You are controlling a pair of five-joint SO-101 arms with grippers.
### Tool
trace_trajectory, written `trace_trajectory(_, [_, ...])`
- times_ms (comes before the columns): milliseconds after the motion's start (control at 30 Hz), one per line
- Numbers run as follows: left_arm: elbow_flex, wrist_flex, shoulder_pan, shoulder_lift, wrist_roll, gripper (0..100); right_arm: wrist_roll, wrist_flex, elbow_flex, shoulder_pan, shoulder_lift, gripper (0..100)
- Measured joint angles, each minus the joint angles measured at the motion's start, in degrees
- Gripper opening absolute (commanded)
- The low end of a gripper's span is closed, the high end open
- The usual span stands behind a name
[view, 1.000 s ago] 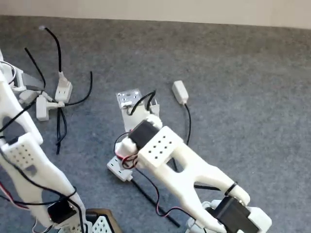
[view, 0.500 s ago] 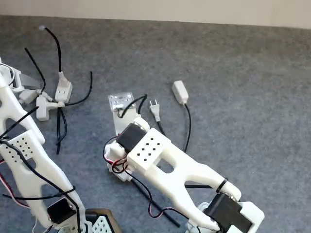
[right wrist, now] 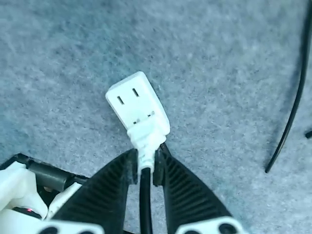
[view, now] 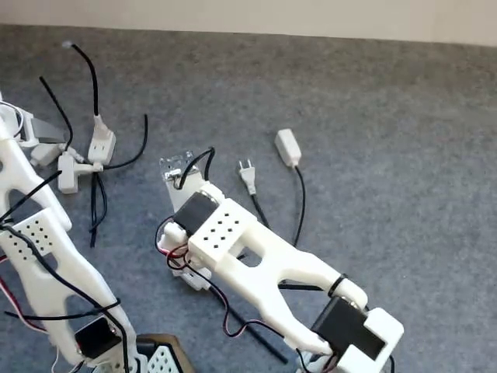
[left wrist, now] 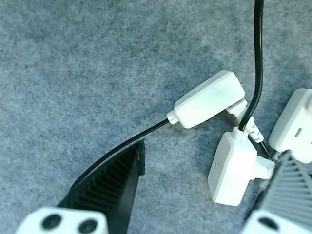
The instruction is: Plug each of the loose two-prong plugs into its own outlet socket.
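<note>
Swung leftward since the earlier frame, the right arm [view: 233, 241] leaves the two-prong plug [view: 247, 175] uncovered on the grey carpet [view: 388, 116]. In the left wrist view, the left gripper [left wrist: 212, 151] is held wide apart over white connector blocks [left wrist: 209, 100]. In the right wrist view, the right gripper [right wrist: 144, 158] is clamped on another white plug at the slots of the white outlet socket [right wrist: 138, 105], presumably to plug it in.

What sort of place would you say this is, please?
Probably a robotics test bench: grey felt-like table cover, a white left arm and right arm, and a loose plug and outlet socket laid out.

White socket [right wrist: 138, 105], black cord [right wrist: 145, 195], grey carpet [right wrist: 219, 73]
</note>
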Motion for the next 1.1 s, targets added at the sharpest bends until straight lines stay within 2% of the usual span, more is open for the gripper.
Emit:
trace_trajectory(633, [0.0, 0.0, -0.2, 0.0, 0.0, 40, -0.4, 2.6, -0.4, -3.3, 0.4, 0.5])
trace_trajectory(1100, [0.0, 0.0, -0.2, 0.0, 0.0, 40, -0.4, -1.1, -0.4, -1.4, 0.6, 0.5])
